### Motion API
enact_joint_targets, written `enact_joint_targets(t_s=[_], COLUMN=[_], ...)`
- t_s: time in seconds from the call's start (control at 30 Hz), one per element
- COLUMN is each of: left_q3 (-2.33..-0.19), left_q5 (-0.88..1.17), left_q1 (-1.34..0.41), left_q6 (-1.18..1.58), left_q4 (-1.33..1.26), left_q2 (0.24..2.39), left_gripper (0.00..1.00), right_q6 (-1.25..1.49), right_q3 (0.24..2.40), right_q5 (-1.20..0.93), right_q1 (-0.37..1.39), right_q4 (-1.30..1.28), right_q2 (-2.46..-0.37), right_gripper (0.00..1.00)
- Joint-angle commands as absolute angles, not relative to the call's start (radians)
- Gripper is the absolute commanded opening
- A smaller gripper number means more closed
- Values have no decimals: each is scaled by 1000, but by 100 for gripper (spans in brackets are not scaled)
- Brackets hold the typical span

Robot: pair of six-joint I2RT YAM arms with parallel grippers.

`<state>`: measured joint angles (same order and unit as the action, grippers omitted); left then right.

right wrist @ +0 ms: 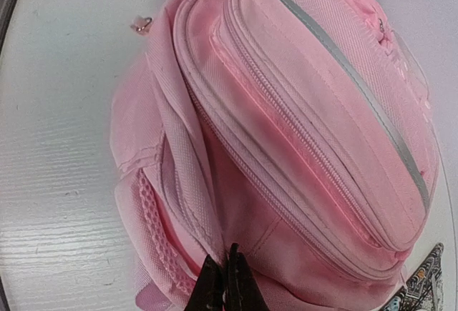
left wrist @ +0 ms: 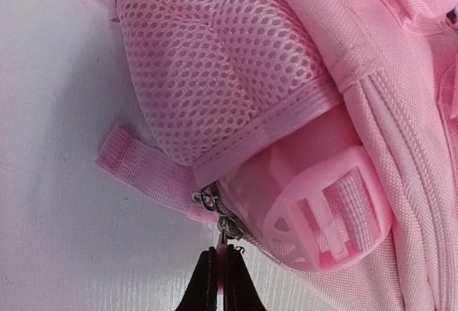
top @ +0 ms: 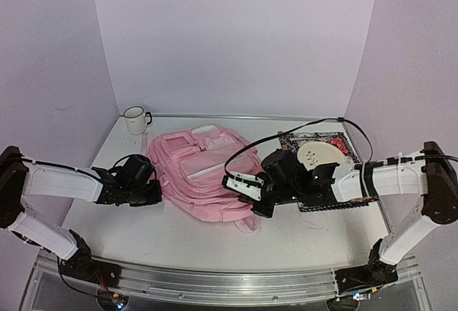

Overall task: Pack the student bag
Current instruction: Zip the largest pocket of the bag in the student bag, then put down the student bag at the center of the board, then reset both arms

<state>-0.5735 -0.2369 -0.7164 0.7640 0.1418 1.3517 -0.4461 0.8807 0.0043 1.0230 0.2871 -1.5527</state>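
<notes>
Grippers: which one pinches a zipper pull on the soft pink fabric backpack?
The left gripper, shut on the zipper pull below the pink mesh pocket; the right gripper meets only fabric.

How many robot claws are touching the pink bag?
2. The left gripper pinches a zipper pull at the pink bag's left edge. The right gripper is shut against its right edge.

White enamel mug (top: 134, 119) with a dark rim, upright, handle to the right, at the far left corner of the white table (top: 308, 243); black-and-white patterned mat (top: 293, 140) lying flat at the right; cream round disc (top: 320, 155) resting on it, red patch (top: 342, 144) just beside the disc
</notes>
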Motion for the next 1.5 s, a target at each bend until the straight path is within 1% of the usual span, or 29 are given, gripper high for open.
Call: enact_joint_targets(t_s=[0.0,0.17,0.27,0.33,0.37,0.4,0.43,0.53,0.57,0.67,0.7,0.77,0.87,0.97,1.03,1.07,1.17,1.27,1.37,1.47], left_q3=[-582,-604,-602,-595,-593,-591,-590,-591,-594,-607,-612,-627,-644,-652,-653,-653,-656,-669,-693,-728], left_q5=[-406,-394,-384,-380,-378,-376,-374,-369,-366,-347,-340,-329,-308,-244,-196,-172,-75,31,85,81], left_q1=[-657,-656,-655,-655,-654,-654,-651,-638,-631,-586,-566,-511,-403,-245,-158,-108,46,175,228,229], left_q6=[752,742,736,732,732,732,732,730,730,727,725,722,724,722,725,725,722,703,647,581], left_q4=[89,28,19,19,21,24,28,48,55,81,89,113,141,153,157,158,165,196,236,283], left_q2=[1416,1480,1470,1444,1429,1413,1396,1351,1338,1300,1287,1250,1192,1125,1091,1071,1018,968,895,800], left_gripper=[0,0,0,4,8,15,21,36,41,52,57,66,83,92,97,99,100,100,100,100], right_q6=[-366,-318,-279,-252,-243,-232,-225,-206,-196,-139,-117,-73,31,111,153,170,225,258,234,199], right_q3=[874,889,910,945,961,975,995,1065,1092,1182,1208,1257,1325,1342,1333,1320,1250,1146,1036,941], right_q5=[-48,-168,-219,-236,-229,-207,-185,-125,-110,-87,-78,-44,-13,-12,34,58,102,146,224,309], right_q1=[1010,1019,1028,1029,1028,1029,1028,1021,1012,953,928,872,750,631,559,522,413,305,257,256], right_q4=[243,237,235,218,213,211,209,197,190,175,173,172,170,178,189,197,233,262,274,276], right_q2=[-1479,-1513,-1531,-1552,-1561,-1572,-1579,-1608,-1618,-1655,-1666,-1690,-1715,-1707,-1681,-1665,-1569,-1440,-1290,-1119], right_gripper=[0,0,0,3,5,8,14,36,41,54,58,66,78,86,91,93,97,98,98,98])
